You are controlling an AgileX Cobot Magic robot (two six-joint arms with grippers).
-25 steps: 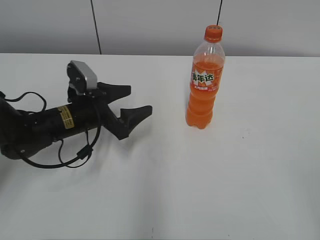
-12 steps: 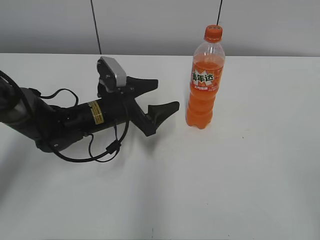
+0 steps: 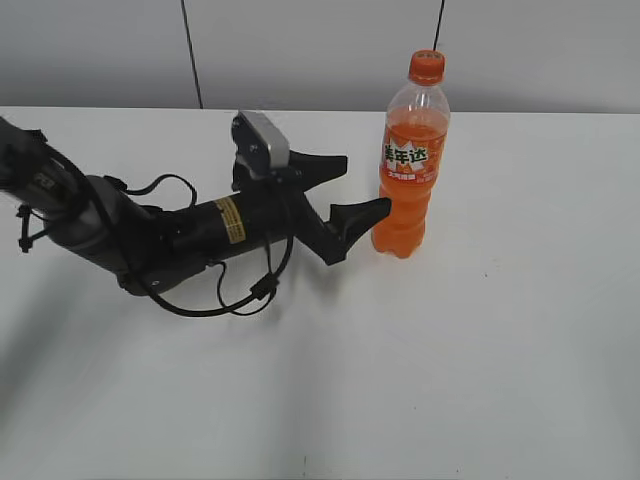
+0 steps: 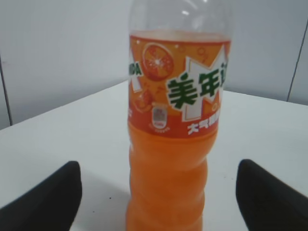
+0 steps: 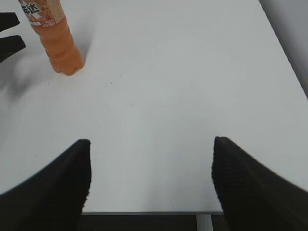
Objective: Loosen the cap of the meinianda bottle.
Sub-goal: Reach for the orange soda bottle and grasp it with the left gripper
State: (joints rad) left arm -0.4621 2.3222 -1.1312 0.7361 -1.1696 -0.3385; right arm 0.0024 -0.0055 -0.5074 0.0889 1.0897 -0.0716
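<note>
We find the meinianda bottle [image 3: 411, 170] upright on the counter [image 3: 480, 340], cap [image 3: 426, 66] on. Left gripper [image 3: 355, 190] fingers spread beside its lower body; right gripper [image 5: 151, 173] fingers apart, well clear. We judge an off-centre approach could tip it.

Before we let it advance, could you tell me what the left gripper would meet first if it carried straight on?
Most likely the lower body of the meinianda bottle: the open left gripper points at it, with nothing between.
</note>
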